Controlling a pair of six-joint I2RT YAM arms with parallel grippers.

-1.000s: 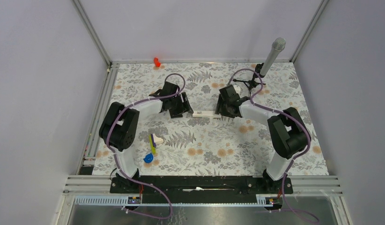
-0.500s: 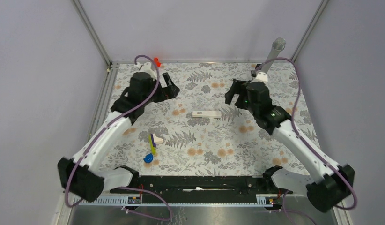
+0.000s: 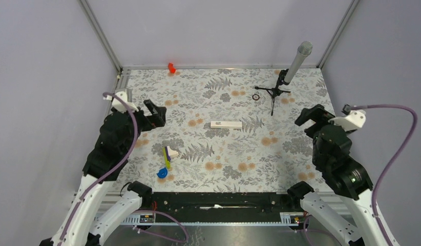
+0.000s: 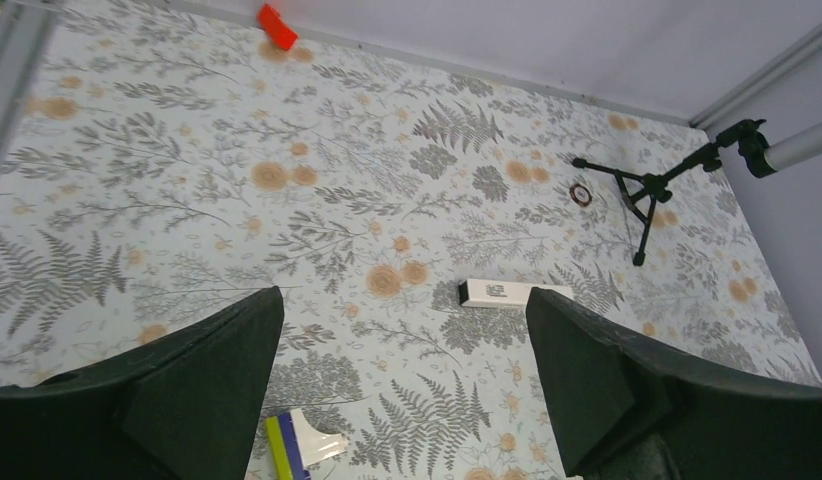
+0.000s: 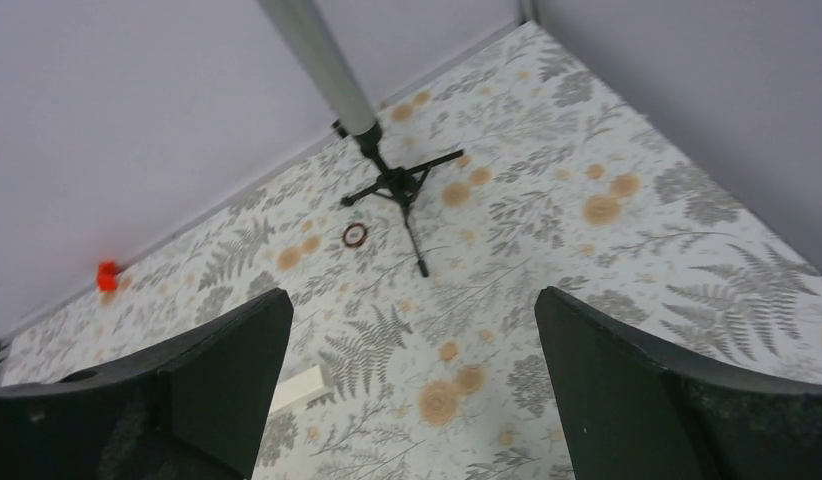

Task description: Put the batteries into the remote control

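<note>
Lying flat, left-to-right: remote control (image 3: pixel 226 124)

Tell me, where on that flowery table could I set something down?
The widest bare stretch runs along the near edge, from the yellow-white-blue toy cluster rightward, nearer than the remote control. The far middle, between the red block and the small ring, is also free. It is crowded around the tripod at far right.
</note>
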